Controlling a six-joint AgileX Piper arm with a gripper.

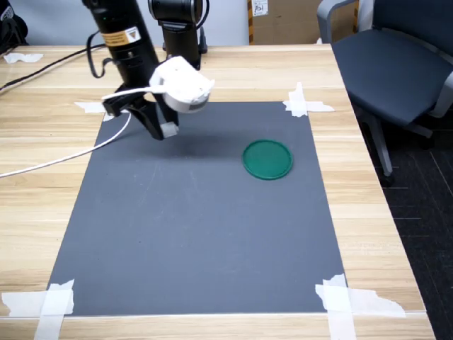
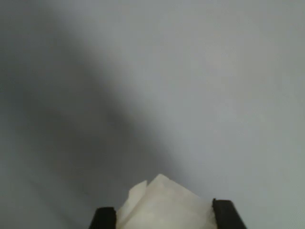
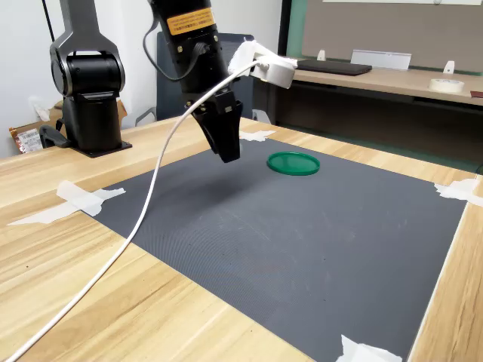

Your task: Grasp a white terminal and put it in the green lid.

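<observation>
The white terminal (image 2: 164, 205) is seen clamped between the dark fingers of the claw (image 1: 164, 132) in the wrist view, blurred and partly cut off. In the second exterior view it is hidden. The green lid (image 1: 267, 159) lies apart on the dark mat (image 1: 198, 234).

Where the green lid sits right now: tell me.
The green lid lies flat on the dark mat, right of centre in the first exterior view, nearer the mat's far edge. It is empty, and the gripper hangs off to the first exterior view's left of it.
</observation>
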